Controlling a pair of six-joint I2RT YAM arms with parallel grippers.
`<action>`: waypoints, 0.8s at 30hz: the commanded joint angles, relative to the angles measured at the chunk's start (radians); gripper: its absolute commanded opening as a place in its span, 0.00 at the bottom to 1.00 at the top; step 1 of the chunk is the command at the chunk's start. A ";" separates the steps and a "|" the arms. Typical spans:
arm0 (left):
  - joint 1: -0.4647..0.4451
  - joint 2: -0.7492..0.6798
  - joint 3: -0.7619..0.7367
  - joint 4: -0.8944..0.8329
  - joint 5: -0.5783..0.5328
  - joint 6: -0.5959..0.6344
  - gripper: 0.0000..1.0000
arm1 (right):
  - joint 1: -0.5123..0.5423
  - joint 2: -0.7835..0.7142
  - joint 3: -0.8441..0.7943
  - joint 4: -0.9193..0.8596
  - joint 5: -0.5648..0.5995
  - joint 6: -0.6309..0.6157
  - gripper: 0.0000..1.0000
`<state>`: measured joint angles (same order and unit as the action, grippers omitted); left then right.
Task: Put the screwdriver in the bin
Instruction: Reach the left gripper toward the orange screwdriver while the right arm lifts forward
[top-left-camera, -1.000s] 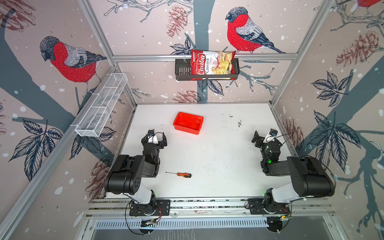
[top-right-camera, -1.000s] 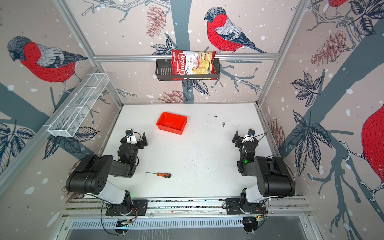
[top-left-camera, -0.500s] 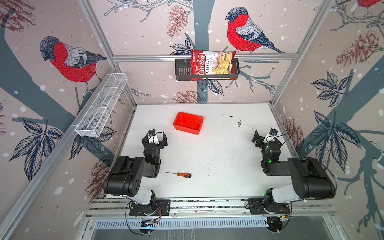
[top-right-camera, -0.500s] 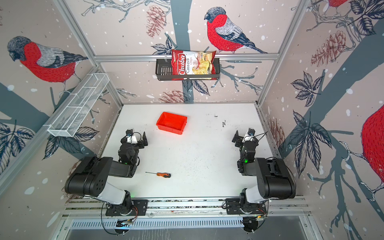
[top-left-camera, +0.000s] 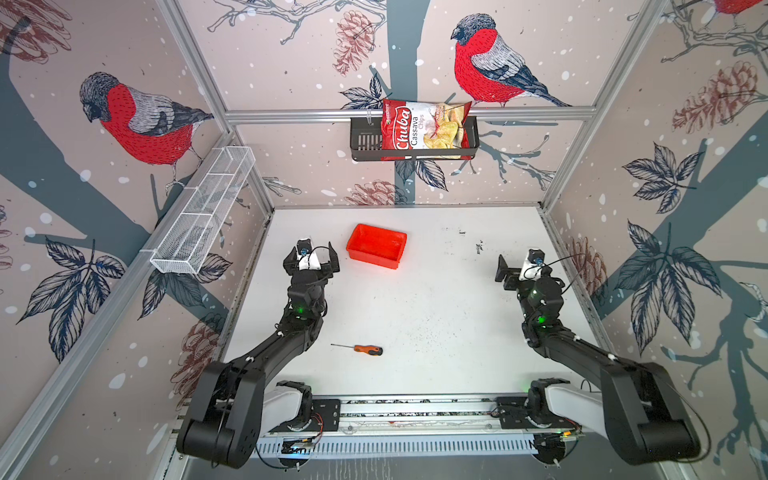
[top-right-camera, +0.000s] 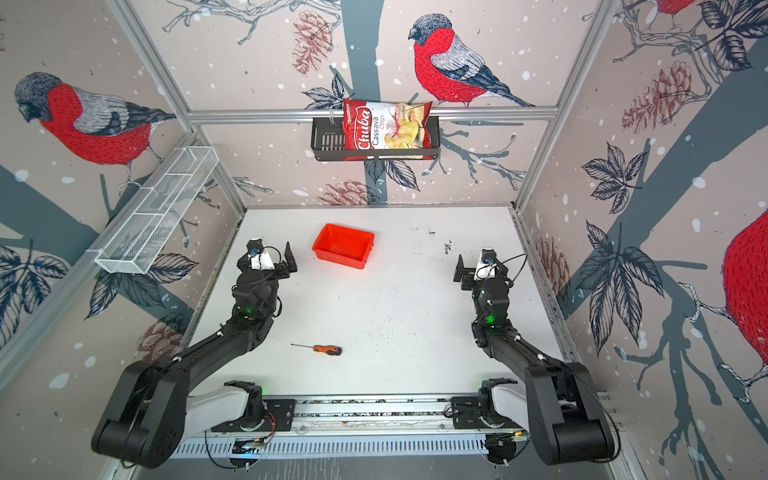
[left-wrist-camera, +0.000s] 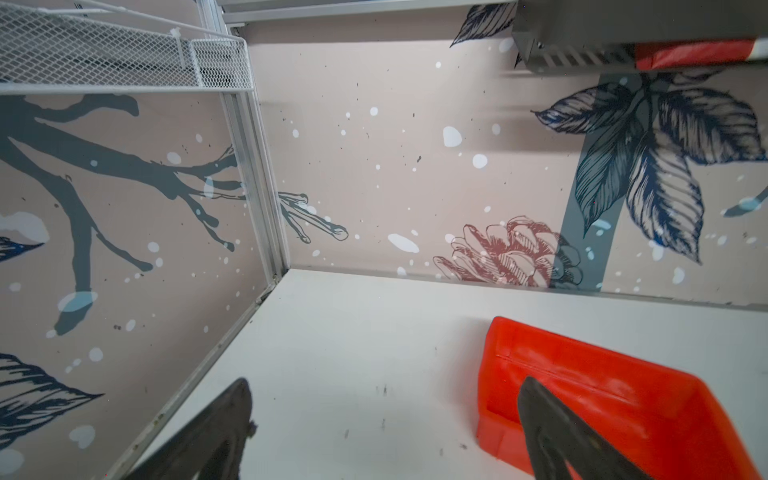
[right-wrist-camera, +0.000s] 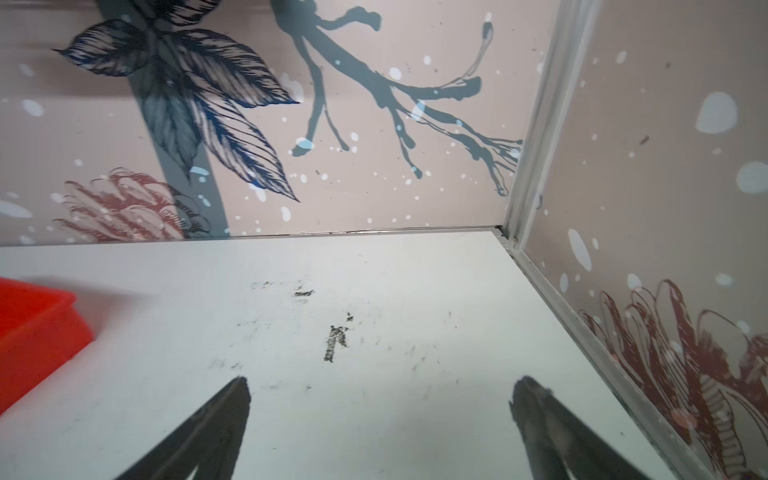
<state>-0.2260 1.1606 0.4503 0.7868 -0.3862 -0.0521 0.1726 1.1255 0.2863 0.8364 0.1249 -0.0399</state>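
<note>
Bin (top-left-camera: 374, 261): shallow red-orange tray, far side of surface (top-left-camera: 436, 299), empty.
Left gripper (left-wrist-camera: 384, 386), right gripper (right-wrist-camera: 382, 382): jaws spread wide, holding nothing.
Screwdriver (top-left-camera: 361, 349): flat on near side, well apart from bin. Likely light, rigid, may roll. Grip across stubby handle. Thin dark shaft, orange handle, black end.
</note>
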 joint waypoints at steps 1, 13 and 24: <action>-0.029 -0.039 0.057 -0.259 -0.049 -0.214 0.98 | 0.054 -0.067 0.015 -0.143 -0.029 -0.061 0.99; -0.198 -0.218 0.191 -0.884 -0.089 -1.037 0.98 | 0.311 -0.247 0.157 -0.576 -0.174 -0.192 0.99; -0.402 -0.205 0.233 -1.226 0.010 -1.518 0.98 | 0.621 -0.198 0.283 -0.736 -0.232 -0.246 0.99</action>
<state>-0.5991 0.9375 0.6594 -0.2768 -0.4000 -1.3720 0.7441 0.9161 0.5434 0.1646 -0.0708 -0.2520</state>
